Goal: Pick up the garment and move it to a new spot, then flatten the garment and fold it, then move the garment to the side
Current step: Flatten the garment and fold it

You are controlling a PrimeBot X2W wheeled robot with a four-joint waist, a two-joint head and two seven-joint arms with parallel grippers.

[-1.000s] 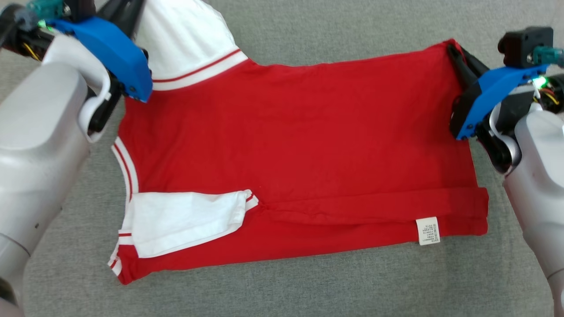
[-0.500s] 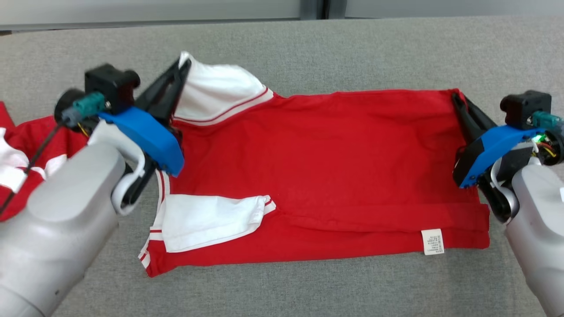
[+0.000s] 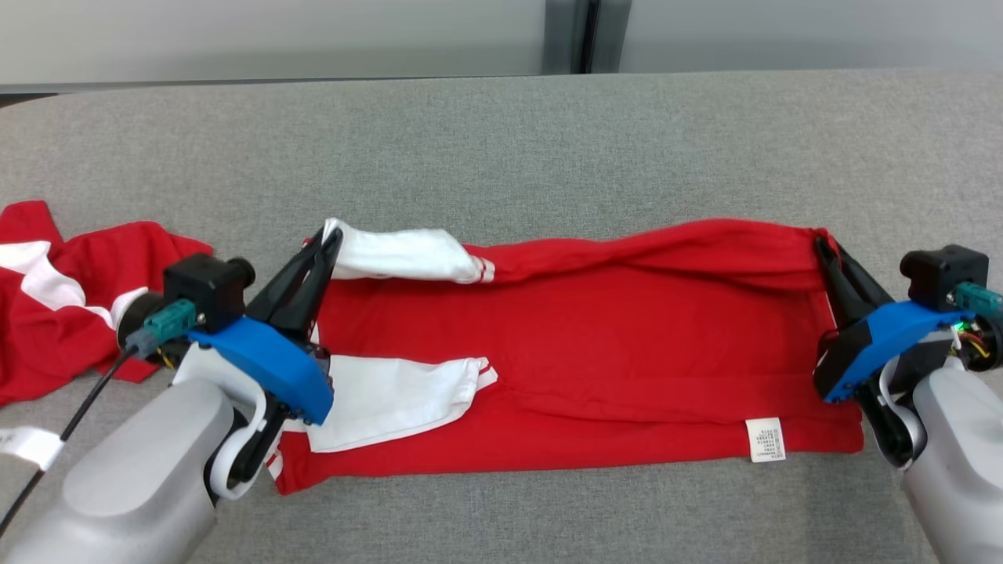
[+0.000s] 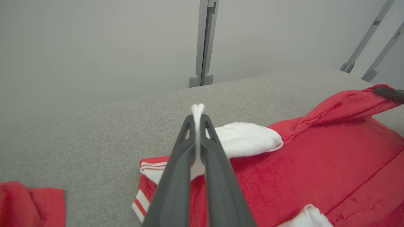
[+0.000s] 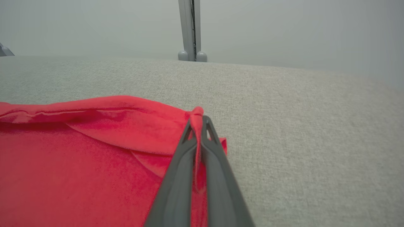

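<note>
I judge the fold about half done. The shirt [image 3: 595, 345] lies flattened on the table [image 3: 501, 141], with its near strip and one white sleeve [image 3: 400, 395] already turned in. My left jaws are clenched on the far sleeve [image 4: 246, 138] and my right jaws on the far hem corner [image 5: 197, 112], that edge lifted between them. Folding it over and moving the shirt aside are left. Beyond both jaws the table lies bare. Outside the left jaws sits another red garment [image 3: 70, 298].

red cloth [image 3: 70, 290]: cut by left edge | garment [image 3: 611, 337] label [image 3: 765, 439] print: too small to read
</note>
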